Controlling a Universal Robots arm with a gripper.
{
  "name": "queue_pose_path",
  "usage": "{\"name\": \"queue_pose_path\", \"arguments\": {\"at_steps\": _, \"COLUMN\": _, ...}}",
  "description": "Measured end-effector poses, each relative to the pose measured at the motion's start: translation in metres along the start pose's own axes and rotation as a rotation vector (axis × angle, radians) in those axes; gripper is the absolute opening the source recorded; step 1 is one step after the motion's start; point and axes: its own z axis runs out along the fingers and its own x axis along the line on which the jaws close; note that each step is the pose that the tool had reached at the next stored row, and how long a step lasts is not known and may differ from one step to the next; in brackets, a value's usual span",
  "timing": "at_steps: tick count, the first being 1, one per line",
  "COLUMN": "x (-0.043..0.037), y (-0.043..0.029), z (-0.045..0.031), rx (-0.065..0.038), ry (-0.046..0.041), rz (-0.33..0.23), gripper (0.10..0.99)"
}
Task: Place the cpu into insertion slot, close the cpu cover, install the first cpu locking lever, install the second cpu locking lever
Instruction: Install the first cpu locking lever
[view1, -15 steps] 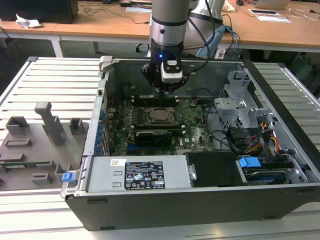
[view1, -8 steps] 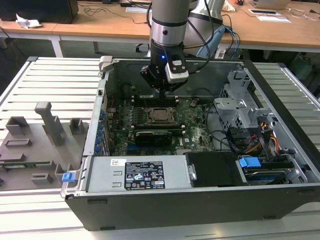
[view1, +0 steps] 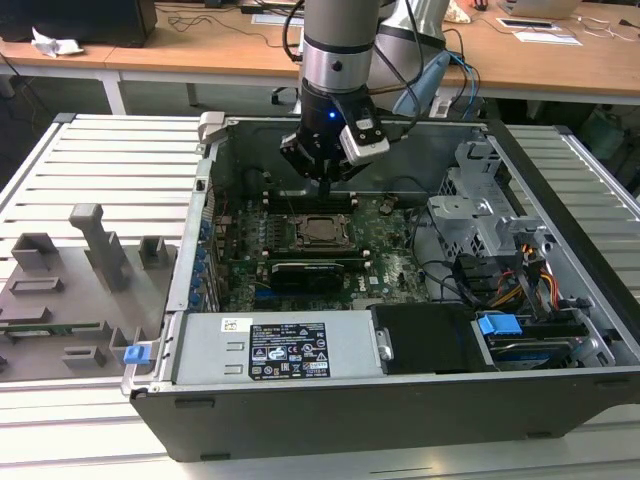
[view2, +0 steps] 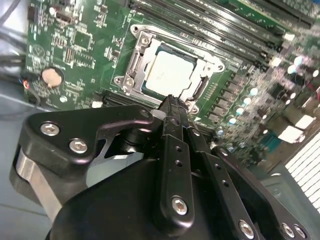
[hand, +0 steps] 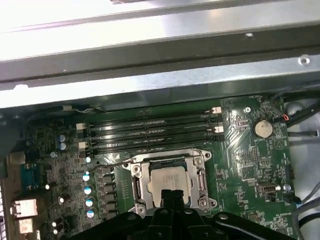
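The cpu (view2: 170, 72) lies flat in the insertion slot (view2: 131, 31) on the green board, its silvery-tan face up. The cpu cover (view2: 134, 62) lies down around it as a silvery frame. In the first wrist view the cpu (hand: 167, 179) shows inside the cover's frame (hand: 142, 186), and a thin metal lever (hand: 117, 162) sticks out from one side of the slot. My gripper (view2: 172, 101) hangs just above one edge of the slot, fingers shut together with nothing between them. The exterior view has the gripper (view1: 325, 186) over the far edge of the cpu (view1: 318, 229).
The board sits deep inside an open computer case (view1: 330, 410) with metal walls all round. Memory slots (hand: 150, 132) run along one side of the socket. A long black card (view1: 308, 272), a drive cage (view1: 480, 215) and cables (view1: 520, 275) stand nearby.
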Motion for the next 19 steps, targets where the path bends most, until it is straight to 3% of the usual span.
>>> {"name": "queue_pose_path", "arguments": {"at_steps": 8, "x": 0.0000, "y": 0.0000, "z": 0.0003, "rx": -0.001, "ry": 0.0039, "rz": -0.158, "gripper": 0.106}}
{"name": "queue_pose_path", "arguments": {"at_steps": 19, "x": 0.0336, "y": -0.0035, "z": 0.0027, "rx": -0.005, "ry": 0.0037, "rz": -0.163, "gripper": 0.106}}
